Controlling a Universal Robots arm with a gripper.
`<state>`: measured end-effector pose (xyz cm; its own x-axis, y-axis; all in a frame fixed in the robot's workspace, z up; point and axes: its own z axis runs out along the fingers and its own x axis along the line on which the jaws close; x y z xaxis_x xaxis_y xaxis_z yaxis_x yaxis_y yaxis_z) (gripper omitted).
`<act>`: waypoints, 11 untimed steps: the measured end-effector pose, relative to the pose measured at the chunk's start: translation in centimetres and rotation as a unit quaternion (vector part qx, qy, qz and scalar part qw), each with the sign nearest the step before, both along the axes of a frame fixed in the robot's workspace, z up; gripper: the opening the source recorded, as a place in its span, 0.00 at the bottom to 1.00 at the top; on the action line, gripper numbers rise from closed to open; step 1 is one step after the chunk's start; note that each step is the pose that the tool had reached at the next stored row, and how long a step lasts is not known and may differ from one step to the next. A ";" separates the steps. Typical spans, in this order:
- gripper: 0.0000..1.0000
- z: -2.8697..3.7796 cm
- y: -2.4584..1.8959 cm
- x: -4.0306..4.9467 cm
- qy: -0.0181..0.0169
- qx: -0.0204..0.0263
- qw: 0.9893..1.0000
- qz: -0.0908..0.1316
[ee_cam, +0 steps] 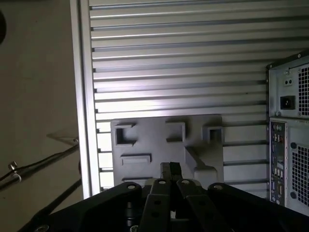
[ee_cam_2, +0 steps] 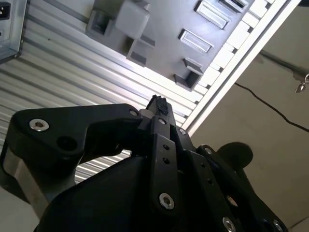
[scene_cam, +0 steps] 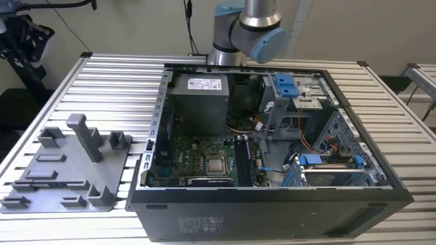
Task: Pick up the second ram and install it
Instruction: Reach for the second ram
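Jaws pressed together, holding nothing. My gripper (ee_cam: pixel 170 167) hangs high over grey tray (ee_cam: pixel 154 145). Second ram (scene_cam: pixel 243 159) seems to stand in slot inside computer case (scene_cam: pixel 272 206), just beside silver chip (scene_cam: pixel 216 165). Job looks done, I think.

The tool (ee_cam: pixel 170 168), fingertips together, faces a grey holder plate (ee_cam: pixel 154 145).

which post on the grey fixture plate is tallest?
The slim post on the grey fixture plate, between two squat blocks; it rises well above every other upright there.
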<state>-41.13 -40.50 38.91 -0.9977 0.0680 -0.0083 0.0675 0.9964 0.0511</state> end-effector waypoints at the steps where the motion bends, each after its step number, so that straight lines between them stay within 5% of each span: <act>1: 0.11 -0.01 -0.21 -0.06 0.000 0.000 1.000 0.000; 11: 0.11 -0.05 -2.22 -0.74 0.000 0.000 1.000 0.000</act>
<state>-41.87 -42.72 38.86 -0.9977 0.0679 -0.0082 0.0674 0.9964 0.0511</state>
